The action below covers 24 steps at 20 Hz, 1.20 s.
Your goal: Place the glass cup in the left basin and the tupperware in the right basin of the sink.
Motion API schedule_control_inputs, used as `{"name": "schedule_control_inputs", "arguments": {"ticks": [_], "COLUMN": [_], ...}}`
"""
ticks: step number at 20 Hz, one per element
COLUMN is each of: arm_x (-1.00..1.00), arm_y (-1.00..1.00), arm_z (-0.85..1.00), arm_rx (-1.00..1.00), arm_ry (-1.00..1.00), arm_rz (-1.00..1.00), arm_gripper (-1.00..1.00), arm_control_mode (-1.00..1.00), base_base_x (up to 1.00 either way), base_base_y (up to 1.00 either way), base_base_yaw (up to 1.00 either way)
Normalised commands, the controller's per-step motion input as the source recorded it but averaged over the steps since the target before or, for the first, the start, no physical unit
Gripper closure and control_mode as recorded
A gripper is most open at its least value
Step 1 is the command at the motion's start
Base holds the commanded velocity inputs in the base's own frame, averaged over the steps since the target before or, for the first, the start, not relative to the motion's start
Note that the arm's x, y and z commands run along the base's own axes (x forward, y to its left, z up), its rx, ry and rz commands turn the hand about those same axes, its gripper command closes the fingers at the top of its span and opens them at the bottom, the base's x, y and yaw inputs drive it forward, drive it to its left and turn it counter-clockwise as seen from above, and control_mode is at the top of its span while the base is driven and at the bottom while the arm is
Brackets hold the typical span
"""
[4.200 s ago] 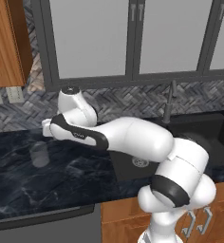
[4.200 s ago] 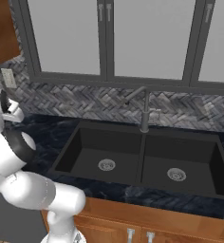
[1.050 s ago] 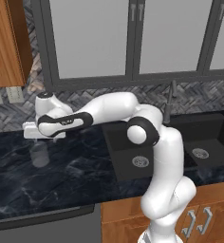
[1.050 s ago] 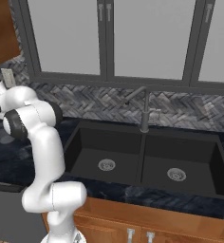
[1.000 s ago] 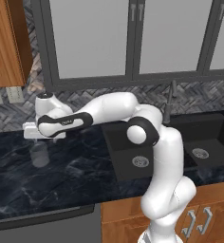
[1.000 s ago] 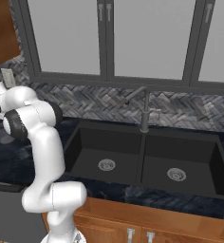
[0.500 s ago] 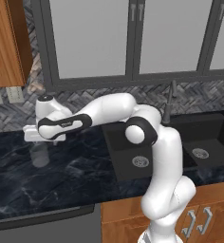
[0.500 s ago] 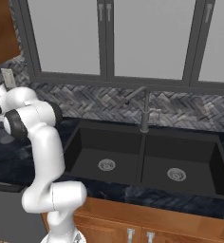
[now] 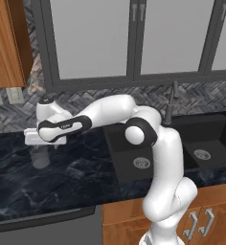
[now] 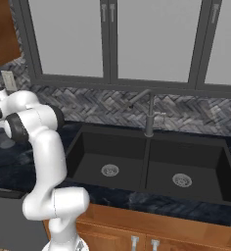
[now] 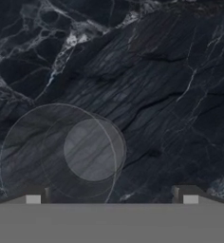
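Note:
The glass cup stands upright on the dark marble counter, well left of the sink. My gripper hangs straight above it, pointing down, jaws open and empty. From the hand view the glass cup shows from above as a translucent circle, left of centre between my fingertips, with the gripper above its rim. The left basin and the right basin each hold only a silver drain. The tupperware is out of view.
A dark faucet rises behind the sink's divider. A wooden wall cabinet hangs above the counter's left end, with outlets on the herringbone backsplash. My arm spans the counter from the sink to the cup.
Since the oldest frames the arm has unfolded and reached left over the counter to the cup. Over the last second the hand has sunk slightly; the jaws stay open.

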Motion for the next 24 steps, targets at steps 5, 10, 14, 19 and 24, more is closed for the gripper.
{"name": "schedule_control_inputs", "arguments": {"ticks": [5, 10, 14, 19, 24], "arm_x": [0.0, 0.0, 0.01, 0.06, 0.15], "arm_y": [0.0, 0.0, 0.0, 0.0, 0.0], "arm_z": [-0.11, -0.02, -0.04, -0.09, -0.11], "arm_rx": [0.0, 0.0, 0.0, 0.0, 0.0], "arm_ry": [0.02, 0.02, 0.01, 0.0, 0.0], "arm_rz": [0.0, 0.0, 0.0, 0.0, 0.0], "arm_gripper": [-1.0, -1.0, -1.0, -1.0, -1.0], "arm_control_mode": [-1.0, -1.0, -1.0, -1.0, -1.0], "base_base_x": [0.0, 0.0, 0.0, 0.0, 0.0], "base_base_y": [0.0, 0.0, 0.0, 0.0, 0.0], "base_base_yaw": [0.0, 0.0, 0.0, 0.0, 0.0]}}
